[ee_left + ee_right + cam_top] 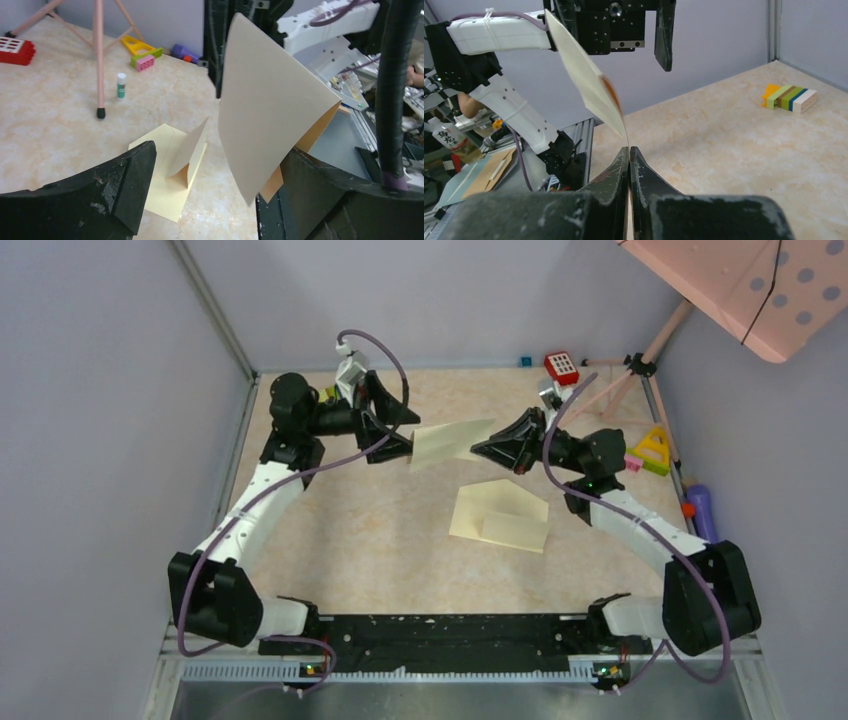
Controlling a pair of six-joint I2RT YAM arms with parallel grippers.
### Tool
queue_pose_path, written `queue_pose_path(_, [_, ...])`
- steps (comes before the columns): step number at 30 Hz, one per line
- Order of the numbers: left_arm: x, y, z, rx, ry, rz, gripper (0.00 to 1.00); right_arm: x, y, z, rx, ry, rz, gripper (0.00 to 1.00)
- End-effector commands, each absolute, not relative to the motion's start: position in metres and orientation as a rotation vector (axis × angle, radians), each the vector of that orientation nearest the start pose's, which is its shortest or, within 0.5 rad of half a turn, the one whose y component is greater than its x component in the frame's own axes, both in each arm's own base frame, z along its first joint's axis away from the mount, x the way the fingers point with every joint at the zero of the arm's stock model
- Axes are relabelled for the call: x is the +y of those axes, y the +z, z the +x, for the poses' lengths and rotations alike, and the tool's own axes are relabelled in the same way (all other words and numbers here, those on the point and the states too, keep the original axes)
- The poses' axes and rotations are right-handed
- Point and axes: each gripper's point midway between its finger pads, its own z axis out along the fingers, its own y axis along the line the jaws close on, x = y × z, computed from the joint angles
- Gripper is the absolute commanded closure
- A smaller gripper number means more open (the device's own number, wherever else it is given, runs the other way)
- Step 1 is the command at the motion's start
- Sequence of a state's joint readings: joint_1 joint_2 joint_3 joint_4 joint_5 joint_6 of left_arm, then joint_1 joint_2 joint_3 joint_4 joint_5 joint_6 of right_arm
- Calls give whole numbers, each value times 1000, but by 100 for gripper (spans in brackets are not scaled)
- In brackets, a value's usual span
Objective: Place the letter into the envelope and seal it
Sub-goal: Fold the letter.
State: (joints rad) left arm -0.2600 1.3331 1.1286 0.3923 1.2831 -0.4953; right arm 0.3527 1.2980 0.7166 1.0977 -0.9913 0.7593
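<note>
Writing: almost nothing you can read. The bottle (448, 137) at the left edge of the right wrist view has dark characters on a white label, too blurred to make out. The glue stick (121, 85) stands upright on the surface (340, 540), and the print on its green band is too small. The red block (561, 366) shows a grid of white squares and no text.

Letter (452, 443): a folded sheet, up off the surface between your two arms. Your right jaws are pinched flat on one edge of it. Your left jaws stand wide with the sheet between them; you cannot tell whether it touches a finger.

Envelope (500, 515): lies on the surface below the letter, apart from it, with its pointed flap open. One part of it stands up; which part is hard to tell. The left jaws cut off its near corner in the left wrist view.
</note>
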Motion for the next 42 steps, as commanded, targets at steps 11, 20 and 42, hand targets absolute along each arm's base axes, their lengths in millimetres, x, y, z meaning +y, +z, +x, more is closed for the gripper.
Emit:
queue_pose_path(11, [-182, 457, 273, 1302, -1187, 917, 2, 260, 330, 262, 1381, 1204, -923, 100])
queue_pose_path(20, [-237, 414, 276, 1427, -1061, 1051, 2, 271, 280, 253, 1495, 1228, -1015, 100])
queue_pose_path(42, [-298, 319, 264, 1580, -1130, 1291, 7, 284, 252, 230, 1464, 1221, -1197, 100])
